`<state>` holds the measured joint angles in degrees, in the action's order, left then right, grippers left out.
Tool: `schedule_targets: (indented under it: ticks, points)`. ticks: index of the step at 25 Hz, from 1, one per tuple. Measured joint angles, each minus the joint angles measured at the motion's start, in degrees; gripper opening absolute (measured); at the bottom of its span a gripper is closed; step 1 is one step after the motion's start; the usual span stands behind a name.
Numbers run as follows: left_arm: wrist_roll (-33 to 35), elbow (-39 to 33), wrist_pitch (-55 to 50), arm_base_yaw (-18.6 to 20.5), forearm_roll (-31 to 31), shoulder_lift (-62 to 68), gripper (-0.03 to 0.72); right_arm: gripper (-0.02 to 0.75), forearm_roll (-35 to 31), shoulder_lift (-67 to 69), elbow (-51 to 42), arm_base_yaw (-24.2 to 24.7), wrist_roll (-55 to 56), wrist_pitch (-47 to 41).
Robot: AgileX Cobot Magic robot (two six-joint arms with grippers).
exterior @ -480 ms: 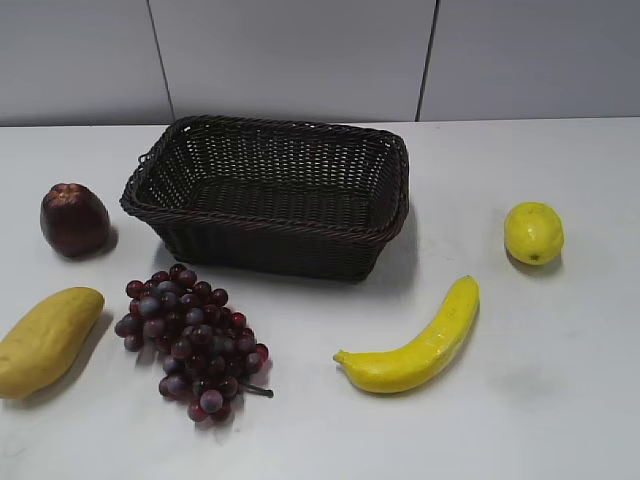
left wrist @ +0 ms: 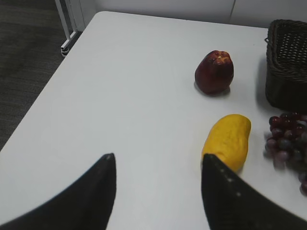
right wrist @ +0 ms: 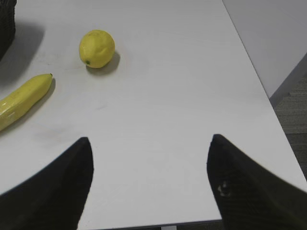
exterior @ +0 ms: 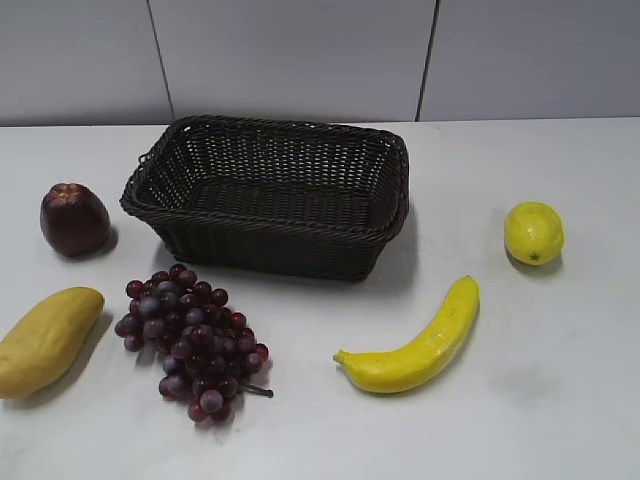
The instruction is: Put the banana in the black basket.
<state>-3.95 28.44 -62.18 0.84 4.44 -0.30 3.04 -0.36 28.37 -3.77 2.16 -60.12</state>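
The bright-yellow curved banana lies on the white table in front of and to the right of the black basket; its tip also shows at the left of the right wrist view. The black basket stands empty at the table's middle back; one corner shows in the left wrist view. Neither gripper shows in the exterior view. My left gripper is open and empty above bare table. My right gripper is open and empty near the table's front edge, well away from the banana.
A lemon sits at the right, also in the right wrist view. A dark red apple, a dull-yellow mango and purple grapes lie left of the banana. The table's edges show in both wrist views.
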Motion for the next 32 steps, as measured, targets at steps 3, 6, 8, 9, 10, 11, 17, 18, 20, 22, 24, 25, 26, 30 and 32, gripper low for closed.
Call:
schedule_targets:
  ticks: [3,6,8,9,10,11,17,18,20,22,24,25,26,30,32]
  points:
    - [0.0,0.0,0.0,0.0,0.0,0.0,0.559,0.59,0.0,0.0,0.0,0.05,0.0,0.0]
    - [0.0,0.0,0.0,0.0,0.0,0.0,0.559,0.59,0.0,0.0,0.0,0.05,0.0,0.0]
    - [0.0,0.0,0.0,0.0,0.0,0.0,0.559,0.59,0.0,0.0,0.0,0.05,0.0,0.0]
    - [0.0,0.0,0.0,0.0,0.0,0.0,0.559,0.59,0.0,0.0,0.0,0.05,0.0,0.0]
    - [0.0,0.0,0.0,0.0,0.0,0.0,0.559,0.589,0.0,0.0,0.0,0.05,0.0,0.0]
    - [0.0,0.0,0.0,0.0,0.0,0.0,0.559,0.589,0.0,0.0,0.0,0.05,0.0,-0.05]
    - [0.0,0.0,0.0,0.0,0.0,0.0,0.559,0.589,0.0,0.08,1.09,0.05,0.0,2.87]
    - [0.0,0.0,0.0,0.0,0.0,0.0,0.559,0.589,0.0,0.6,1.68,0.05,0.0,4.57]
    - [0.0,0.0,0.0,0.0,0.0,0.0,0.559,0.589,0.0,2.26,2.32,0.05,0.0,9.77]
    - [0.0,0.0,0.0,0.0,0.0,0.0,0.559,0.589,0.0,4.92,2.51,0.05,0.0,14.71]
    - [0.0,0.0,0.0,0.0,0.0,0.0,0.559,0.589,0.0,8.08,2.51,0.05,0.0,19.4]
    - [0.0,0.0,0.0,0.0,0.0,0.0,0.559,0.589,0.0,9.97,2.51,0.05,0.0,21.21]
    - [0.0,0.0,0.0,0.0,0.0,0.0,0.559,0.589,0.0,11.61,2.51,0.05,0.0,23.33]
    - [0.0,0.0,0.0,0.0,0.0,0.0,0.559,0.589,0.0,19.23,2.51,0.05,0.0,30.43]
    - [0.0,0.0,0.0,0.0,0.0,0.0,0.559,0.589,-0.05,23.44,2.51,0.05,0.0,32.76]
